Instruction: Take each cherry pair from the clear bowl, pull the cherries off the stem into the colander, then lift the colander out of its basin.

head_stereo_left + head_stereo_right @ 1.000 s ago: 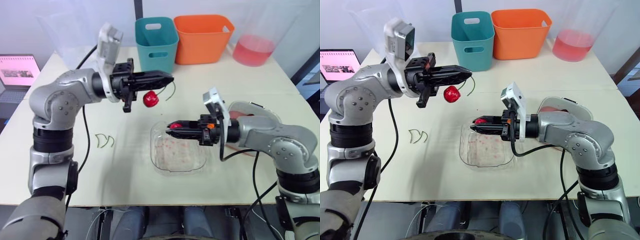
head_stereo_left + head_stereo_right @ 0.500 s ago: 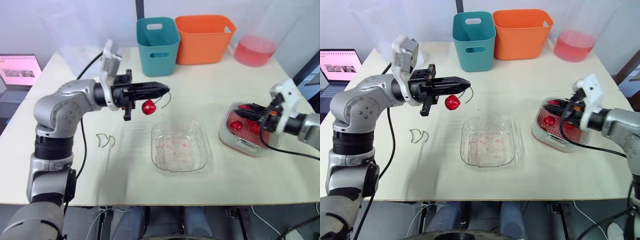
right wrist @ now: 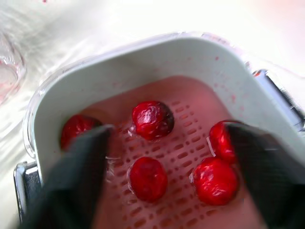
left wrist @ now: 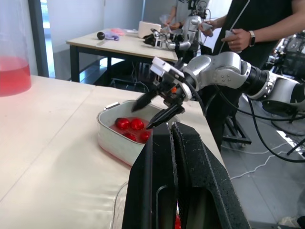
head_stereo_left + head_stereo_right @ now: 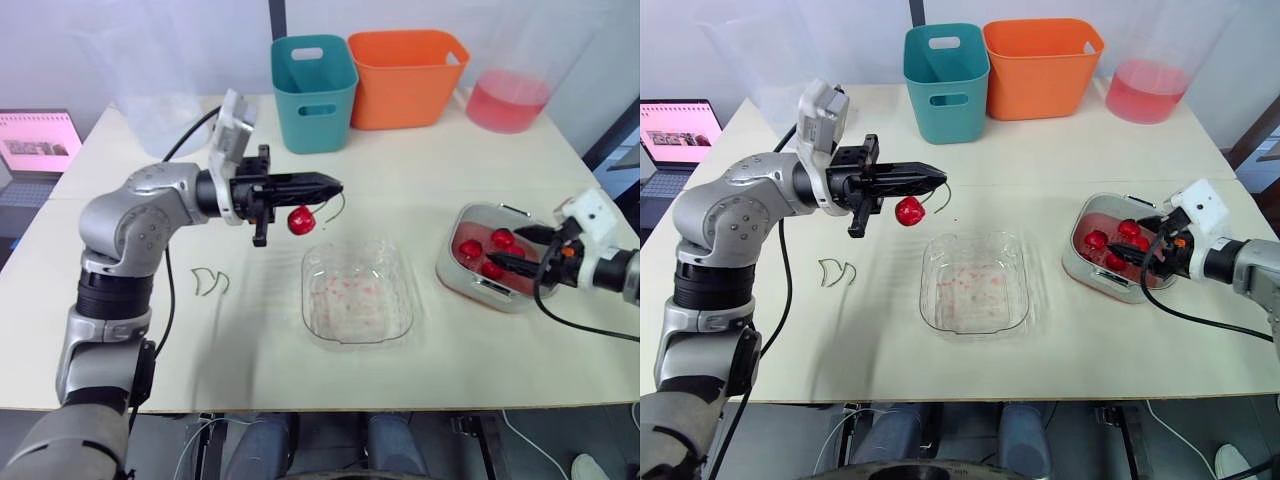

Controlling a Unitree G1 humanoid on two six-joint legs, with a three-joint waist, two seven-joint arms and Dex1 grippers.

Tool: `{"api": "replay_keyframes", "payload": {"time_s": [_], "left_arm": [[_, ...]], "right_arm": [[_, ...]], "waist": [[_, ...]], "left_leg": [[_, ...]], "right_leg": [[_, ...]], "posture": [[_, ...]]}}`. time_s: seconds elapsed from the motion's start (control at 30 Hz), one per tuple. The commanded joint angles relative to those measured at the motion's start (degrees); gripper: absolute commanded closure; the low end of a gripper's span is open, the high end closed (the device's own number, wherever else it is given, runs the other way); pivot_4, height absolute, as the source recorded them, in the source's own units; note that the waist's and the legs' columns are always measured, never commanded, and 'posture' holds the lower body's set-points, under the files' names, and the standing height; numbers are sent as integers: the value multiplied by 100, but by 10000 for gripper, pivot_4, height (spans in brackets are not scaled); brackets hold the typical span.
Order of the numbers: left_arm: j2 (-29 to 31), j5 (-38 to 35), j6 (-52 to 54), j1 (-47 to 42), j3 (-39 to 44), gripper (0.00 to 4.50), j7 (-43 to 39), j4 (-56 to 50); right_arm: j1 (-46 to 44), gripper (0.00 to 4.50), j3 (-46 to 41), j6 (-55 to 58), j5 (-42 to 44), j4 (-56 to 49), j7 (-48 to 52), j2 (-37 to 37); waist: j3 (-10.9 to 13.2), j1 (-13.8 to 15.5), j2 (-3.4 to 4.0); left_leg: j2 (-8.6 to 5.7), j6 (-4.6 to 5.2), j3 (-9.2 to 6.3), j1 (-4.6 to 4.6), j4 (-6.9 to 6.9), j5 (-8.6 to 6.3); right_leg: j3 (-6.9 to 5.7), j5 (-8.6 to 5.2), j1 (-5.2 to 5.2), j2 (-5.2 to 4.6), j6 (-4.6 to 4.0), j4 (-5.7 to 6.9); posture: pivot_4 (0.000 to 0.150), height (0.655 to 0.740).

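left gripper (image 5: 335, 186): I see it pinching the stem (image 5: 341, 204); cherry (image 5: 302, 220) hangs just below
right gripper (image 5: 503, 245): spread wide over colander (image 3: 143, 52), five cherries (image 3: 151, 119) beneath
clear bowl (image 5: 358, 300): between my grippers
laptop (image 5: 38, 140): screen writing too small for me to read
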Motion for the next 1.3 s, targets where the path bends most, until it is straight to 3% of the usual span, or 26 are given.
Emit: {"api": "replay_keyframes", "payload": {"time_s": [0.03, 0.17, 0.37, 0.7, 1.1, 1.2, 1.3], "left_arm": [[1, -29, -79, -57, 118, 45000, 7, -18], [-76, -284, 93, -179, 317, 45000, 127, 5], [-191, -647, 365, -319, 474, 45000, 378, -158], [-194, -852, 512, -315, 554, 45000, 662, -354], [-227, -740, 389, -293, 452, 45000, 640, -289], [-227, -733, 382, -286, 448, 45000, 633, -286], [-225, -718, 376, -285, 446, 45000, 623, -271]], "right_arm": [[-268, 2326, -329, 178, 182, -127, 96, -175], [-873, 2326, -342, 1233, 1446, -843, 83, 244], [-1777, 1062, 259, 2330, 3577, -1961, -1383, 2292], [-2257, 1062, 1056, 2082, 4037, -1979, -2802, 4238], [-2462, 1062, 1431, 1817, 3928, -1764, -3057, 4754], [-2454, 9470, 1449, 1745, 3915, -1765, -3070, 4762], [-2425, 24182, 1497, 1733, 3911, -1806, -3037, 4717]], "waist": [[0, -2, 0], [0, -23, 0], [1, -8, -5], [0, -27, -2], [-1, -41, -1], [-1, -42, -1], [-1, -42, -1]], "left_leg": [[0, 0, 0, 0, 0, 0], [2, 0, 0, 0, 0, 0], [12, -3, -20, -1, 1, 2], [-3, -9, -24, -3, 1, 5], [1, -9, -23, -3, -2, 5], [1, -9, -23, -3, -2, 5], [1, -9, -23, -3, -2, 5]], "right_leg": [[0, 0, 0, 0, 0, 0], [0, 0, 0, 1, 0, 0], [-2, 2, 2, 12, -3, -4], [0, 2, -4, 2, -3, 1], [3, 2, -15, 9, -3, 12], [4, 2, -16, 10, -3, 12], [4, 2, -16, 10, -3, 12]], "posture": [[1500, 7400], [1500, 7400], [1500, 7400], [1500, 7400], [1500, 7400], [1500, 7400], [1500, 7400]]}}
